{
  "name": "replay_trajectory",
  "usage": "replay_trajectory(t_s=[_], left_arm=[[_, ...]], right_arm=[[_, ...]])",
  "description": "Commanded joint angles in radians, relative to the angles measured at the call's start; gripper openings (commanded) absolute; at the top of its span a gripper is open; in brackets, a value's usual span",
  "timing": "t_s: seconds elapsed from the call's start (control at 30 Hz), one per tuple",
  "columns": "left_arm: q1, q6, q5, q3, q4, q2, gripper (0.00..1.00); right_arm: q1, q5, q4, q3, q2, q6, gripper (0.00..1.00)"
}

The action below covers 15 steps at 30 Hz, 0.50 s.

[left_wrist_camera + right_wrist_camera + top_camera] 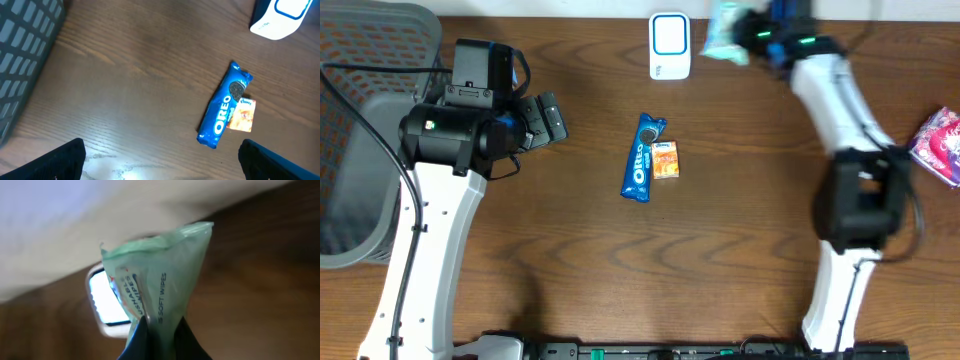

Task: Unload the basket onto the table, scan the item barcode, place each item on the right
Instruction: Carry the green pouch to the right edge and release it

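Right gripper (157, 332) was clenched on one end of the green pack of wipes (160, 275). We held it raised at the far side of the table (740, 220), just right of the white scanner (670, 45). Our left gripper (542, 120) stood released and empty at the left, well apart from the Oreo pack (642, 158) in the middle and the small orange box (666, 160) touching it.
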Motion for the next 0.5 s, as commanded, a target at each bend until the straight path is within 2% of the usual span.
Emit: replay_trajectory(t_s=[0.0, 0.13, 0.27, 0.33, 0.37, 0.4, 0.43, 0.47], left_arm=[[0.005, 0.018, -0.013, 0.004, -0.003, -0.002, 0.98], [0.005, 0.017, -0.013, 0.004, -0.003, -0.002, 0.98], [0.005, 0.018, -0.013, 0.004, -0.003, -0.002, 0.98], [0.005, 0.018, -0.013, 0.004, -0.003, -0.002, 0.98], [0.005, 0.018, -0.013, 0.004, -0.003, -0.002, 0.98], [0.005, 0.018, -0.013, 0.004, -0.003, -0.002, 0.98], [0.005, 0.018, -0.013, 0.004, -0.003, -0.002, 0.98], [0.005, 0.018, -0.013, 0.004, -0.003, -0.002, 0.98]], right_arm=[[-0.173, 0.069, -0.123, 0.014, -0.097, -0.168, 0.01], [-0.332, 0.138, -0.309, 0.014, -0.095, -0.255, 0.01], [-0.428, 0.163, -0.375, 0.013, -0.069, -0.332, 0.01], [-0.472, 0.163, -0.383, 0.013, -0.053, -0.337, 0.05], [-0.491, 0.163, -0.383, 0.013, -0.045, -0.336, 0.16], [-0.503, 0.164, -0.382, 0.013, -0.036, -0.337, 0.31], [-0.515, 0.163, -0.382, 0.013, -0.029, -0.336, 0.49], [-0.530, 0.162, -0.387, 0.013, -0.014, -0.336, 0.80]])
